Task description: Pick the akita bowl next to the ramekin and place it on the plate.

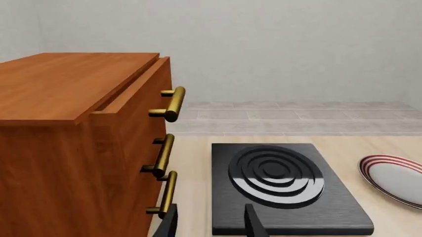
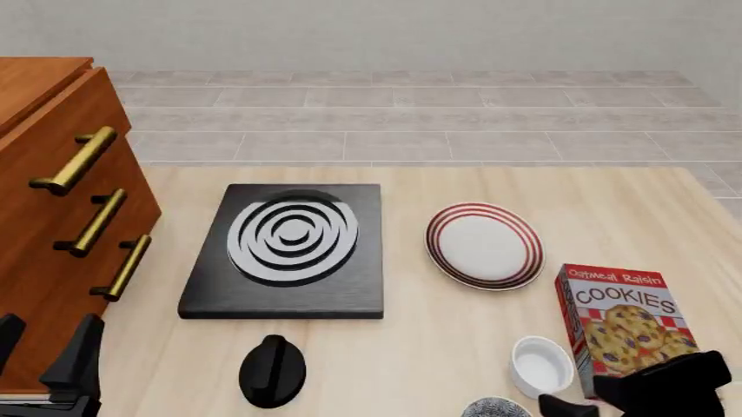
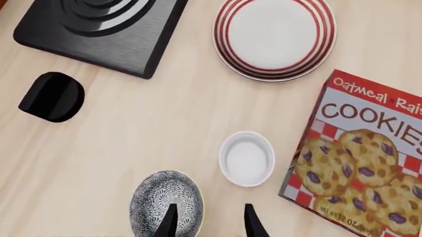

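Observation:
The akita bowl, grey-and-white speckled, sits on the table beside the plain white ramekin. My right gripper is open just above it, one finger over the bowl's inside and the other outside its rim, toward the ramekin. From the front, the akita bowl is cut by the near edge, with the ramekin and the right gripper close by. The red-ringed plate lies empty farther back. My left gripper is open and empty by the cabinet.
A cookie box lies flat just right of the ramekin. A black square stove sits left of the plate, with a black knob in front of it. A wooden drawer cabinet with brass handles fills the left side.

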`<state>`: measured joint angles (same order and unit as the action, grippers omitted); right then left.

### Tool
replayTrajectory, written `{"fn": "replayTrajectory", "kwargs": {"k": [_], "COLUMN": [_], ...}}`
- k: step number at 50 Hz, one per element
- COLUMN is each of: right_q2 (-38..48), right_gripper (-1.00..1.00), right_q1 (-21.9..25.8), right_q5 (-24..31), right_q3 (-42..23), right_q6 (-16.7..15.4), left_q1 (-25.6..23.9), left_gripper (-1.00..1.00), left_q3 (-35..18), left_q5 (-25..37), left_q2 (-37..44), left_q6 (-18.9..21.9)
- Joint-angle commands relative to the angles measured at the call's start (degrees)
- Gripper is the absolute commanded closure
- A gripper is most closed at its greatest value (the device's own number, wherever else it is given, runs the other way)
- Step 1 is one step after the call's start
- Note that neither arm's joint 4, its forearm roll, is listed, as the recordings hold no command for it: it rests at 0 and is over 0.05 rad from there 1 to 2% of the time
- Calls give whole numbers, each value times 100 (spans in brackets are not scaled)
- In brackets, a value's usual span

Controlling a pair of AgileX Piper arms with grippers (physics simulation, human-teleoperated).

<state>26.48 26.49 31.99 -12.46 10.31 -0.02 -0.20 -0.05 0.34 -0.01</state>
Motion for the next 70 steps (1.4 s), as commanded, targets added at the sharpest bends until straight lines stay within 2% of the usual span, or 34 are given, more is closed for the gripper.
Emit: {"fn": "replayTrajectory", "kwargs": {"k": [1, 18, 27, 37, 70], "right_q2": [228, 511, 850, 1175, 2099], "right_gripper": [-100, -100, -100, -100, -100], "right_q1": [80, 124, 304, 446, 529], "right_q5": [-169, -289, -550, -763, -1590], "right_q3": [131, 239, 347, 338, 571], "right_q6": [61, -52, 254, 344, 416], "left_q1": [0, 0, 0, 0, 0], "left_gripper": [-100, -100, -100, -100, -100], "left_q3": [0, 0, 0, 0, 0], "left_q5": [0, 0, 0, 0, 0], "left_q2": [1, 0, -1, 0, 0], "left_q6": [0, 0, 1, 1, 2]}}
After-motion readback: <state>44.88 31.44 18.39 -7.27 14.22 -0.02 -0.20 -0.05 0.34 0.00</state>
